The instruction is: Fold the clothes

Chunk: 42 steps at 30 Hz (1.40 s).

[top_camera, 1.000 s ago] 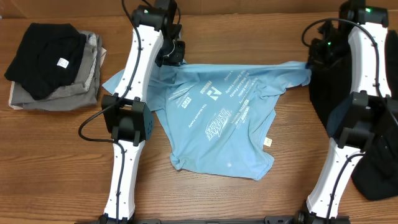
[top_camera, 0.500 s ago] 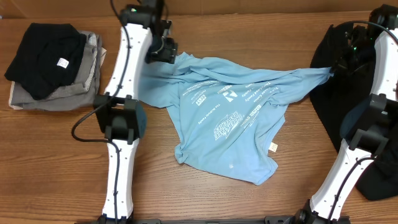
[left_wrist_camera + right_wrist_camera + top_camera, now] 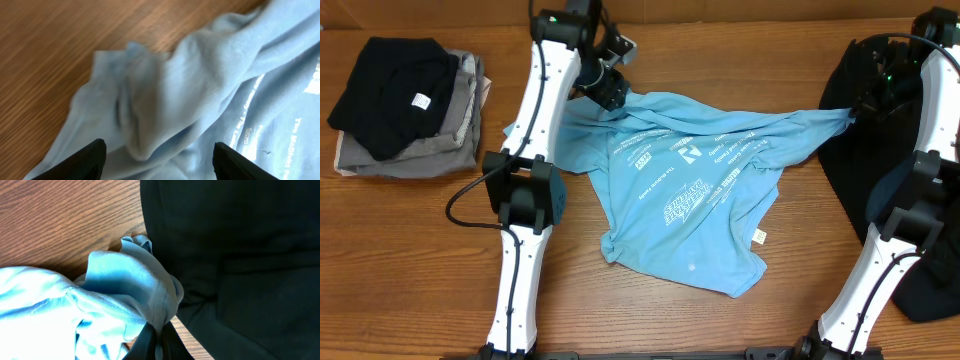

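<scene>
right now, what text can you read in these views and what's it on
"R": white logo on the light blue cotton T-shirt, overhead view.
"The Mc": white print on that shirt, left wrist view, rest cut off.
Remaining shirt lettering: too small to read.
Small white tag on the folded black garment: too small to read.

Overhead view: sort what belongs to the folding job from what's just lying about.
Part of the job:
light blue T-shirt, crumpled mid-table
right claw, pinching one edge of it
left claw, open at its other side

Just lying about:
folded black and grey stack, far left
black garment, beneath the right arm
</scene>
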### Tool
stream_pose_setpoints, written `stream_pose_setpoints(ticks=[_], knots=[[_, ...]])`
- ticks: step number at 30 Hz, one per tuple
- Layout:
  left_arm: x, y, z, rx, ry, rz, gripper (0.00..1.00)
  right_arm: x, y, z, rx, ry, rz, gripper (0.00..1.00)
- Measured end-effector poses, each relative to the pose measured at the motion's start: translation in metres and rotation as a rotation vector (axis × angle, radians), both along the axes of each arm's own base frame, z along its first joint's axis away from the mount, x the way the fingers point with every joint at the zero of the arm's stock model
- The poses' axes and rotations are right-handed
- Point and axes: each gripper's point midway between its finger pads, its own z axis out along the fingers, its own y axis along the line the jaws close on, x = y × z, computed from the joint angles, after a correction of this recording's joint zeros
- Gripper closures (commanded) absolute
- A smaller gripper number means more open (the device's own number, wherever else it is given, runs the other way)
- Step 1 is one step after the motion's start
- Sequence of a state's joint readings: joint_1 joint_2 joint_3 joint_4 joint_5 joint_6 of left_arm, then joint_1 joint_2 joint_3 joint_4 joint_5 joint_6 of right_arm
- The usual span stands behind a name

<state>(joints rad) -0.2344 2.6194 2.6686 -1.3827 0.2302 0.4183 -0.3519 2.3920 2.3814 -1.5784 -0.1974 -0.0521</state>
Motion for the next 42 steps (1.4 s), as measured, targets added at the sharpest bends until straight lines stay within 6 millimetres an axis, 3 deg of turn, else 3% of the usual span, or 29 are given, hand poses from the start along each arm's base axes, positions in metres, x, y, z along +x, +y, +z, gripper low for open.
stream_pose_setpoints(ticks=[9, 12, 16, 20, 22, 25, 32, 35, 37, 41, 42], knots=[[-0.001, 0.011, -0.027, 0.055, 0.022, -0.018, 0.36, -0.001, 0.000, 0.000, -0.001, 0.005, 0.000, 0.96], [0.005, 0.013, -0.027, 0.055, -0.001, -0.012, 0.41, -0.001, 0.000, 0.000, -0.002, 0.005, 0.000, 0.96], [0.011, 0.014, -0.031, 0.050, -0.018, -0.010, 0.55, -0.001, 0.000, 0.000, -0.002, 0.005, 0.000, 0.96], [0.005, 0.012, -0.047, 0.049, 0.014, -0.016, 0.56, -0.001, 0.000, 0.000, -0.001, 0.005, 0.000, 0.96], [0.001, 0.012, -0.055, 0.051, 0.033, -0.017, 0.64, -0.001, 0.000, 0.000, -0.002, 0.004, 0.000, 0.96], [-0.001, 0.010, -0.062, 0.053, 0.041, -0.019, 0.96, -0.001, 0.000, 0.000, -0.001, 0.003, 0.000, 0.96], [0.017, 0.022, -0.059, 0.110, -0.018, 0.084, 0.96, -0.001, 0.000, 0.000, -0.002, 0.003, 0.000, 0.96], [0.024, 0.035, -0.044, 0.156, -0.046, 0.175, 0.96, 0.001, -0.001, 0.000, -0.004, -0.002, 0.000, 0.96], [0.035, 0.046, -0.020, 0.180, -0.098, 0.249, 0.96, 0.000, 0.000, 0.000, -0.001, -0.002, 0.000, 0.96], [0.054, 0.068, 0.039, 0.207, -0.235, 0.397, 0.94, 0.000, 0.006, 0.007, 0.030, -0.007, 0.002, 0.96], [0.057, 0.074, 0.062, 0.204, -0.282, 0.437, 0.93, 0.000, 0.008, 0.013, 0.038, -0.014, 0.004, 0.96]])
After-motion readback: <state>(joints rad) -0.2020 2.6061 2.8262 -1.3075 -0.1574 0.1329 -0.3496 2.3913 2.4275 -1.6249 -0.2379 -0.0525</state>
